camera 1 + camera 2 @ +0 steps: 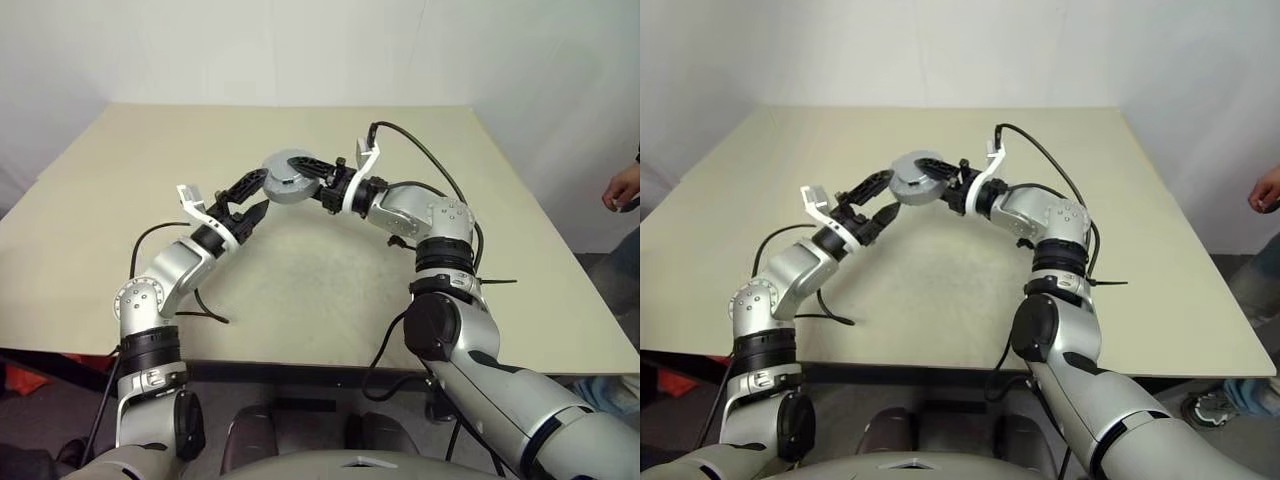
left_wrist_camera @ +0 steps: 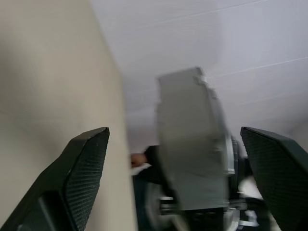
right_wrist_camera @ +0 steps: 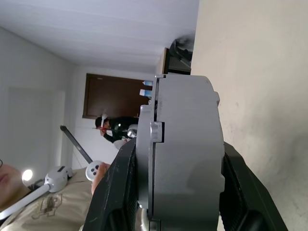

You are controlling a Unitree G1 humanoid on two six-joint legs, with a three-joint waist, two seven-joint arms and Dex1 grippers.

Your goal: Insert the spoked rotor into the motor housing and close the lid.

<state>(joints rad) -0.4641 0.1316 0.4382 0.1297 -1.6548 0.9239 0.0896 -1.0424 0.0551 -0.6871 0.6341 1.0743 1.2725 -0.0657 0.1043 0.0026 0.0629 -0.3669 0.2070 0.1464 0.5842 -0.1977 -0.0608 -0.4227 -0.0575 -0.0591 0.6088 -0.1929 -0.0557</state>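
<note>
The motor housing [image 1: 287,177] is a round grey body held in the air above the beige table [image 1: 300,300]. My right gripper [image 1: 308,180] is shut on it, with one black finger [image 3: 118,192] on each flat side. In the right wrist view a seam shows the thinner lid [image 3: 145,159] sitting flush against the thicker housing [image 3: 187,154]. My left gripper [image 1: 250,199] is open just left of the housing. Its fingers [image 2: 84,173] stand wide on either side of the grey body [image 2: 192,144] without touching it. The spoked rotor is hidden.
A person's hand [image 1: 622,188] shows past the table's right edge. A black cable [image 1: 205,312] from my left arm lies on the table near the front edge. A white wall stands behind the far edge.
</note>
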